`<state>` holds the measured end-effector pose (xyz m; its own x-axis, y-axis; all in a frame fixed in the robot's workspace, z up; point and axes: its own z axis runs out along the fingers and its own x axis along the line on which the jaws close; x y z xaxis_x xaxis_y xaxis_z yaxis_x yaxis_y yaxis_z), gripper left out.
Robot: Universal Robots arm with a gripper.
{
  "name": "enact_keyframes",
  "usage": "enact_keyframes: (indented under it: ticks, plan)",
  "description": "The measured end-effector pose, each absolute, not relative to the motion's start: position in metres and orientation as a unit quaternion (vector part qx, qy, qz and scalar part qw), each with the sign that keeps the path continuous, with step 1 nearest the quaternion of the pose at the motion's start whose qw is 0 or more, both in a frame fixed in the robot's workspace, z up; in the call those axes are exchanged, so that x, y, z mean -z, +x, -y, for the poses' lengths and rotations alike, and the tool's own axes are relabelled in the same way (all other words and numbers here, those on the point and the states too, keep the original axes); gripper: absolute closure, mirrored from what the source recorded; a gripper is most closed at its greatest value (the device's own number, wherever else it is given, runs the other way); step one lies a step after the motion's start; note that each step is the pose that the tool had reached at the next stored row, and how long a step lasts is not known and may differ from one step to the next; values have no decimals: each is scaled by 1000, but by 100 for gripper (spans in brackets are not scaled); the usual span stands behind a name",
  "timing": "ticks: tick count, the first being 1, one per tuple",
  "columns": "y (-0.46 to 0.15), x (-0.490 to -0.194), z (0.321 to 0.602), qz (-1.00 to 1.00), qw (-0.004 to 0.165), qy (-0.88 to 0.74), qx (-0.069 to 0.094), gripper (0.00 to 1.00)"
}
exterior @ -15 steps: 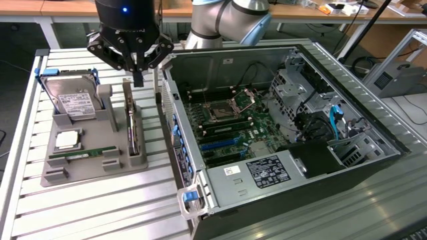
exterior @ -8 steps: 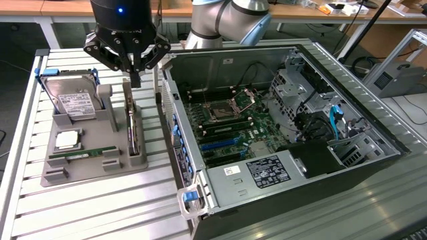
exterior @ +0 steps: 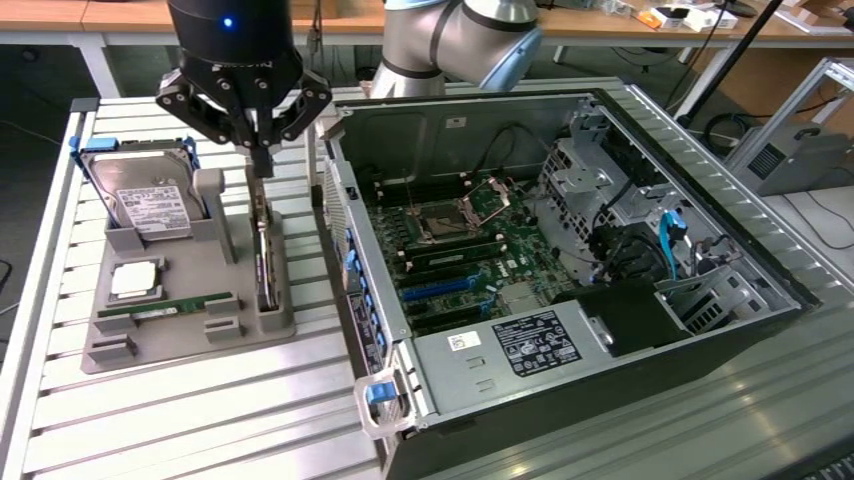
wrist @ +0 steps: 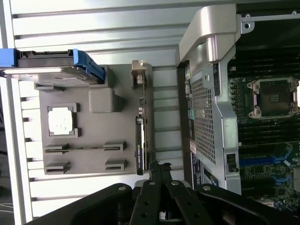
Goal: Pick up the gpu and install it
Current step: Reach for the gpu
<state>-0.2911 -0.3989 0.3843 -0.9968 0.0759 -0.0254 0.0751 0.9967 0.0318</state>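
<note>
The gpu (exterior: 266, 250) is a thin dark card standing edge-on in a slot of the grey holder (exterior: 174, 345), at the holder's side nearest the computer case. My gripper (exterior: 262, 160) hangs just above the card's far end, its two fingers pressed together and pointing down with nothing between them. In the wrist view the shut fingertips (wrist: 157, 168) sit close beside one end of the gpu (wrist: 140, 136), whose silvery metal bracket (wrist: 138, 75) is at the opposite end.
The holder also carries a hard drive in a blue caddy (exterior: 147, 195), a square processor (exterior: 135, 281) and a green memory stick (exterior: 166, 309). The open computer case (exterior: 694, 330) lies at the exterior view's right, its motherboard (exterior: 461, 250) and blue slots (exterior: 438, 290) exposed.
</note>
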Motion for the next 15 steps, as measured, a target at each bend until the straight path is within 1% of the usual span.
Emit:
enact_keyframes:
  ticks: [15]
  plan:
    - [-305, -383, 399, -999, 13, 38, -14, 89]
